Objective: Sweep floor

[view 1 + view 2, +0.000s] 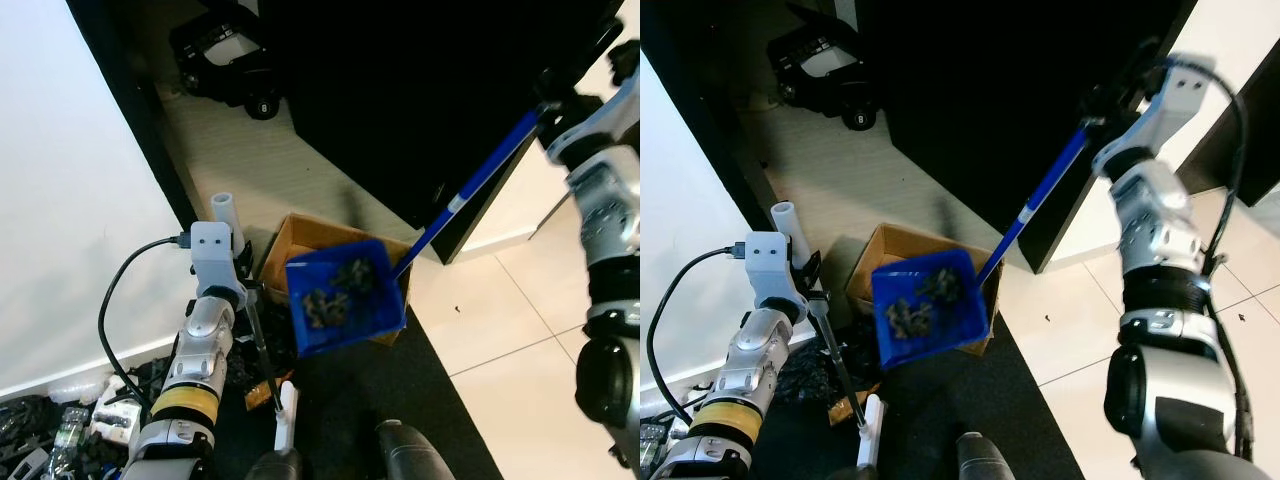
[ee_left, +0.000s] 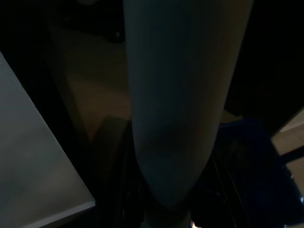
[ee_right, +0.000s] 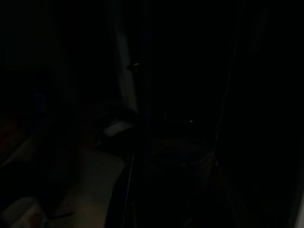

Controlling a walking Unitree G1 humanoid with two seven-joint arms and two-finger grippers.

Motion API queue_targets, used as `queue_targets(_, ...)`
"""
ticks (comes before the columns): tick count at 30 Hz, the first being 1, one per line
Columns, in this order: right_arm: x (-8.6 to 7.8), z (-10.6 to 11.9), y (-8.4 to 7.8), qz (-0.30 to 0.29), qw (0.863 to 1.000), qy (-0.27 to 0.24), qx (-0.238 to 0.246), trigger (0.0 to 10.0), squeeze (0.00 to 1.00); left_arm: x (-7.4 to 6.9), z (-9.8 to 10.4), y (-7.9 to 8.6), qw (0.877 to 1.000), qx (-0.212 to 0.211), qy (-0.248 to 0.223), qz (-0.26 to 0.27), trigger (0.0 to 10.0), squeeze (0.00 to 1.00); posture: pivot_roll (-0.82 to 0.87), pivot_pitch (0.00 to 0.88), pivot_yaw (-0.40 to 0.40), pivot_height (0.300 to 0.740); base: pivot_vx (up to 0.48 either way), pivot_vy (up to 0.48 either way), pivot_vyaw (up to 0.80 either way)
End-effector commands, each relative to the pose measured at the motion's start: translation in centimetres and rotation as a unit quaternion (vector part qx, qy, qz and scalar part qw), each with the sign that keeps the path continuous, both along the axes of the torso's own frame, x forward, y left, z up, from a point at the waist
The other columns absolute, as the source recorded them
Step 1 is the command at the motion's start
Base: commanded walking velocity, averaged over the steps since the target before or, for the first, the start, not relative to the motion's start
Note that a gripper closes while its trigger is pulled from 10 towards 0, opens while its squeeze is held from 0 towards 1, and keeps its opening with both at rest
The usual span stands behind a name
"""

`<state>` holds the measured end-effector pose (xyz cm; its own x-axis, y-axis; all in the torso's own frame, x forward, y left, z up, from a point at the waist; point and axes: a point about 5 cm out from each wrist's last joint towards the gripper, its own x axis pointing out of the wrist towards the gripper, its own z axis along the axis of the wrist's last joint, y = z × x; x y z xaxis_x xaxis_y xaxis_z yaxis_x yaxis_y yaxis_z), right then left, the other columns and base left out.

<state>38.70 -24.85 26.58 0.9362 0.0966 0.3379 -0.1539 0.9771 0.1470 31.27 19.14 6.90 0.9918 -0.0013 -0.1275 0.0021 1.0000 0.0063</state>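
Observation:
A blue dustpan point(image 1: 345, 295) holding dark debris point(image 1: 325, 300) hangs tilted over an open cardboard box point(image 1: 300, 232). Its long blue handle point(image 1: 480, 180) runs up to my right gripper point(image 1: 553, 97), which is shut on the handle's upper end against the dark furniture. My left gripper point(image 1: 240, 272) is beside the box's left side, shut on a pale broom handle point(image 1: 225, 208) that sticks up above it. In the left wrist view that handle point(image 2: 180, 104) runs down the middle. A thin black rod point(image 1: 260, 345) and a white piece point(image 1: 287, 410) lie below the left gripper.
A large dark cabinet point(image 1: 420, 100) stands behind the box. A black toy car point(image 1: 225, 45) sits at the back. A white wall point(image 1: 70, 200) runs along the left, with black scraps and clutter point(image 1: 60, 430) at its foot. Pale tiles point(image 1: 500, 330) lie to the right of a black mat point(image 1: 350, 420).

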Motion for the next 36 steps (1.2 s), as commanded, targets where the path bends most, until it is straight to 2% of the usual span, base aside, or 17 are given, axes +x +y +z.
queue_targets(1, -0.1, 0.5, -1.3, -0.037, 0.999, -0.021, -0.003, 10.0, 0.0, 0.1, 0.7, 0.1, 1.0, 0.013, -0.014, -0.005, 10.0, 0.0, -0.02, 0.09, -0.028, 0.74, 0.0, 0.0, 0.0)
queue_targets(10, 0.1, 0.1, -2.9, -0.126, 0.992, -0.027, 0.003, 10.0, 0.0, 0.3, 1.1, 0.0, 1.0, 0.013, -0.025, -0.006, 10.0, 0.0, -0.01, 0.099, -0.033, 0.74, 0.0, 0.0, 0.0)
queue_targets(15, 0.5, -0.4, -2.4, -0.167, 0.985, -0.013, -0.03, 10.0, 0.0, 0.1, 1.2, 0.1, 0.999, 0.012, -0.031, -0.005, 10.0, 0.0, 0.01, 0.106, -0.038, 0.74, 0.0, 0.0, 0.0)
queue_targets(18, 0.6, -0.4, -2.2, -0.178, 0.984, -0.013, -0.028, 10.0, 0.0, 0.0, 1.3, 0.1, 0.999, 0.012, -0.032, -0.005, 10.0, 0.0, 0.01, 0.107, -0.039, 0.74, 0.0, 0.0, 0.0)
queue_targets(20, 0.8, -0.5, -2.3, -0.214, 0.976, 0.0, -0.036, 10.0, 0.0, 0.0, 1.3, 0.1, 0.999, 0.012, -0.033, -0.004, 10.0, 0.0, 0.01, 0.114, -0.042, 0.74, 0.0, 0.0, 0.0)
queue_targets(23, 0.8, -0.4, -2.4, -0.238, 0.971, 0.005, -0.04, 10.0, 0.0, -0.1, 1.3, 0.1, 0.999, 0.012, -0.033, -0.004, 10.0, 0.0, 0.01, 0.118, -0.043, 0.74, 0.0, 0.0, 0.0)
queue_targets(26, 0.9, -0.3, -2.2, -0.239, 0.97, 0.005, -0.031, 10.0, 0.0, -0.1, 1.3, 0.2, 0.999, 0.011, -0.034, -0.003, 10.0, 0.0, 0.01, 0.121, -0.044, 0.74, 0.0, 0.0, 0.0)
queue_targets(29, 1.0, -0.3, -1.8, -0.233, 0.972, 0.004, -0.024, 10.0, 0.0, -0.2, 1.3, 0.2, 0.999, 0.011, -0.034, -0.003, 10.0, 0.0, 0.01, 0.122, -0.043, 0.74, 0.0, 0.0, 0.0)
queue_targets(33, 1.5, -0.4, -0.3, -0.232, 0.972, 0.002, -0.032, 10.0, 0.0, -0.1, 1.4, 0.1, 0.999, 0.01, -0.035, -0.003, 10.0, 0.0, 0.01, 0.124, -0.042, 0.74, 0.0, 0.0, 0.0)
queue_targets(35, 1.8, -0.4, 0.9, -0.233, 0.972, -0.002, -0.037, 10.0, 0.0, 0.0, 1.5, 0.0, 0.999, 0.009, -0.035, -0.004, 10.0, 0.0, 0.01, 0.126, -0.042, 0.74, 0.0, 0.0, 0.0)
queue_targets(36, 1.8, -0.4, 0.9, -0.233, 0.972, -0.002, -0.037, 10.0, 0.0, 0.0, 1.5, 0.0, 0.999, 0.009, -0.035, -0.004, 10.0, 0.0, 0.01, 0.126, -0.042, 0.74, 0.0, 0.0, 0.0)
